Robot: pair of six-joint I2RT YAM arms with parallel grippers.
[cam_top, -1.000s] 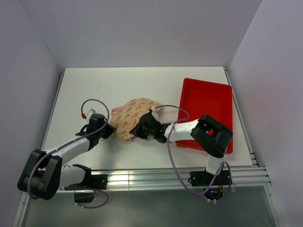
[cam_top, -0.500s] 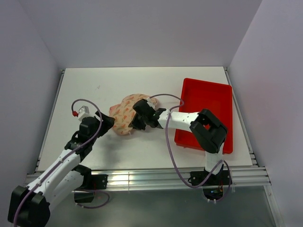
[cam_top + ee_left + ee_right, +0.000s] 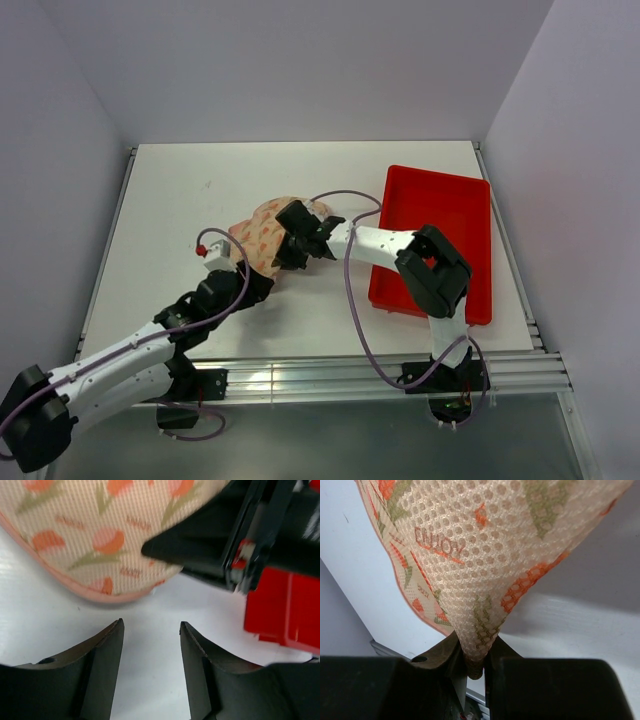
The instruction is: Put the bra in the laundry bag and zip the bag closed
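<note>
The laundry bag (image 3: pixel 258 232), cream-pink with an orange tulip print, lies at the middle of the white table. My right gripper (image 3: pixel 287 254) is shut on a fold of its mesh fabric at the right edge. In the right wrist view the bag (image 3: pixel 495 540) hangs in a cone pinched between the jaws of the right gripper (image 3: pixel 475 656). My left gripper (image 3: pixel 260 284) stands open just in front of the bag's near edge. In the left wrist view the left gripper (image 3: pixel 151 630) has only bare table between its fingers, a little short of the bag's pink rim (image 3: pixel 100 592). The bra is out of view.
A red plastic tray (image 3: pixel 470 200) sits at the right side of the table, right behind the right arm's forearm. The tray (image 3: pixel 285 605) also shows past the right gripper in the left wrist view. Grey walls close in the table at the back and both sides.
My left gripper has let go of the bag's left edge, opened, and swung round to the bag's near side. The right gripper has pulled the bag a little back.
</note>
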